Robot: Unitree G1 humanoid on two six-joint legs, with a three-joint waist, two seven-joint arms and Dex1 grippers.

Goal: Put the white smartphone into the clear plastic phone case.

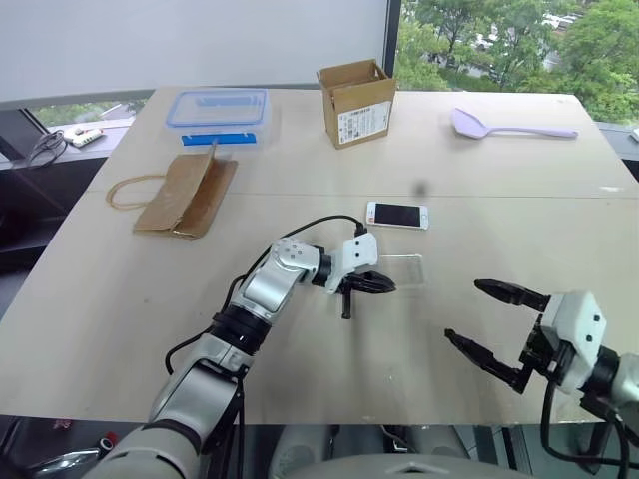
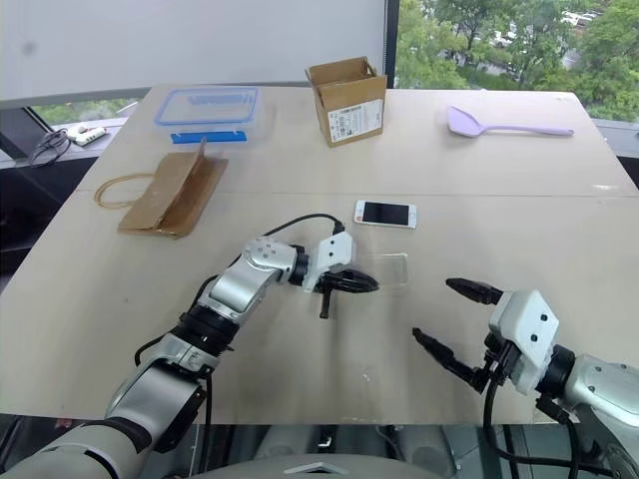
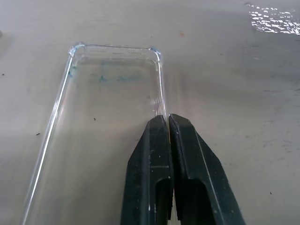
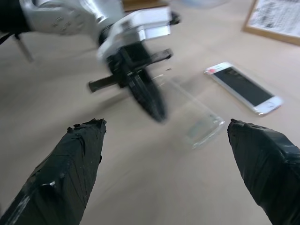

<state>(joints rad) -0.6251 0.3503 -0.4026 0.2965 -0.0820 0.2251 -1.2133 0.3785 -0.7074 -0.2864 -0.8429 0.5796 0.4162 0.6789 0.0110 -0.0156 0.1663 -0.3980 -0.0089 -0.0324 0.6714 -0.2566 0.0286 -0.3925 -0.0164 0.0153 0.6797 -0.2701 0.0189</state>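
Wooden table [image 1: 300, 349]: left gripper [image 1: 377, 283] pinches the clear plastic phone case [image 1: 404, 270] wall, right gripper [image 1: 496, 325] hangs wide open, empty. White smartphone [image 1: 396, 215] lies just beyond the case. Steady the case, then lift the phone by its long edges.

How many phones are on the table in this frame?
1. The white smartphone lies screen-up near the table's middle, just beyond the clear plastic phone case and apart from it. No other phone is visible, though the paper bag and cardboard box could hide one.
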